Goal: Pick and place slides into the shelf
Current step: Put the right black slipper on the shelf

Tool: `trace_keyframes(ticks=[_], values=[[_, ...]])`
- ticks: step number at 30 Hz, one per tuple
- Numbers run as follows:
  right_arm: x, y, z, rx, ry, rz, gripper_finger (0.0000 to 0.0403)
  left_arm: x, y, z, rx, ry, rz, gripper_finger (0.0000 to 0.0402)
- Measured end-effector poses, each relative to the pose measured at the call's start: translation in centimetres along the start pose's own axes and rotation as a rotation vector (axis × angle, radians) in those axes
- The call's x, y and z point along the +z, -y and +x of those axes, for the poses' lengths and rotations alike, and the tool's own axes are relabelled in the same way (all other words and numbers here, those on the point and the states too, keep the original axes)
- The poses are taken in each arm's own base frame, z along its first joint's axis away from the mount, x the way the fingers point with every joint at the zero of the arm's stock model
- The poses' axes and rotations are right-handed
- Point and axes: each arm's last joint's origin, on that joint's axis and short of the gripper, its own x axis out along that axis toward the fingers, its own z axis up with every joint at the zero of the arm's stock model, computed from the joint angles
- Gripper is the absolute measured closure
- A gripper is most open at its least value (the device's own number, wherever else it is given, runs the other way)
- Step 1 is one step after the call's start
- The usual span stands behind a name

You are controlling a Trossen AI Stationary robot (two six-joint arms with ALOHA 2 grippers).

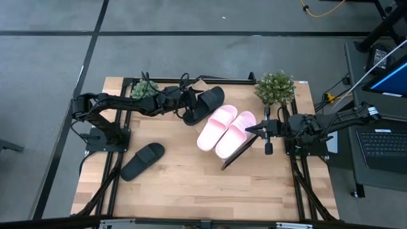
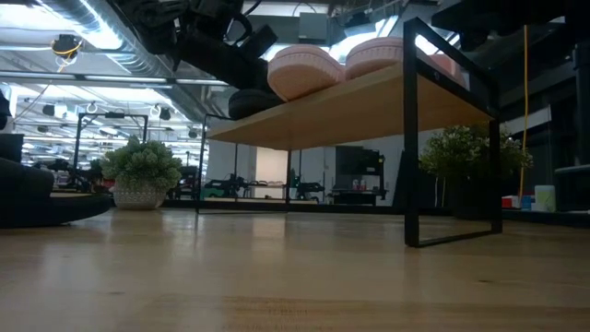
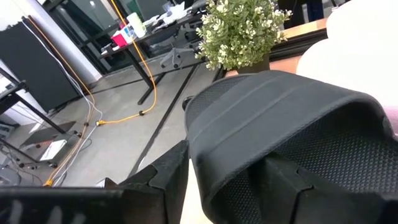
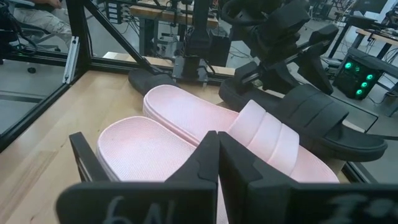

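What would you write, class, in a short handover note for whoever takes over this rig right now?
Left end effector: opening on a black slide, letting go of it at the far end of the shelf, beside the pink pair.
Right end effector: shut, empty, by the pink slides.
Done: both pink slides lie side by side on the shelf.
Left: move clear of the black slide on the shelf, then fetch the second black slide, lying on the table near the left arm.

"6N" handwritten on right pincer (image 4: 217, 163) mount
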Motion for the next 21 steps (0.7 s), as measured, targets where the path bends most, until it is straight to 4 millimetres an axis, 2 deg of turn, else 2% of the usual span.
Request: trace_keyframes(ticks=[21], values=[[0.0,0.0,0.0,0.000,0.000,0.003,0.0397,0.4,1.3,-0.4,0.032,-0.038,0.050,0.0249]])
